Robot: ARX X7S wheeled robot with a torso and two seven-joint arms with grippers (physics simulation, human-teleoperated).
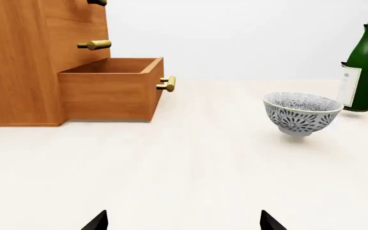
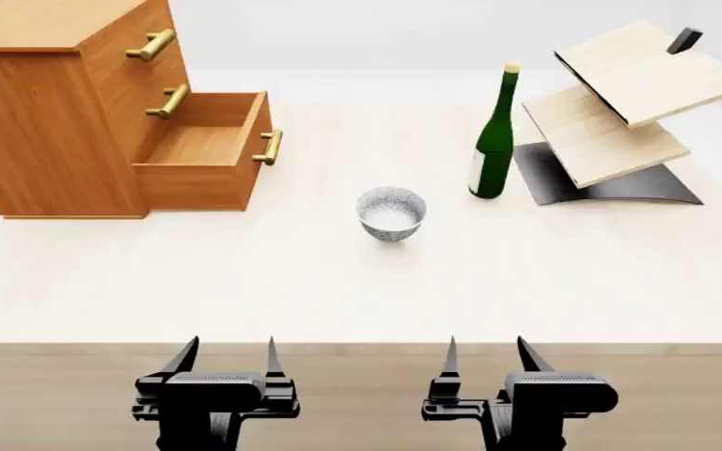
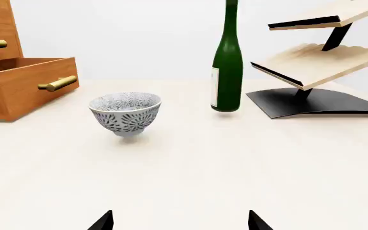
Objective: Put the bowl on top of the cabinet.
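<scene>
While both arms wait at the near edge of the table (image 2: 336, 301) with nothing between their fingers, the bowl (image 2: 391, 212) stands upright and alone near the table's middle, slightly toward the far edge. The left gripper (image 2: 225, 356) and the right gripper (image 2: 487, 356) each have their 2 fingers spread apart and are well short of the bowl. Reaching comes first, and the left arm looks the better choice, since the cabinet (image 2: 48, 122) fills the far left corner. A grip over the rim, 1 finger inside and 1 outside, should hold the rounded wall more surely than a squeeze across the foot. Open tabletop surrounds the bowl on the near side; the green bottle (image 2: 494, 141) stands toward the right, near but not touching, with the tilted shelf rack (image 2: 612, 113) beyond. The cabinet's lowest drawer (image 2: 204, 155) is pulled out, so the lift should clear it before crossing to the flat top.
</scene>
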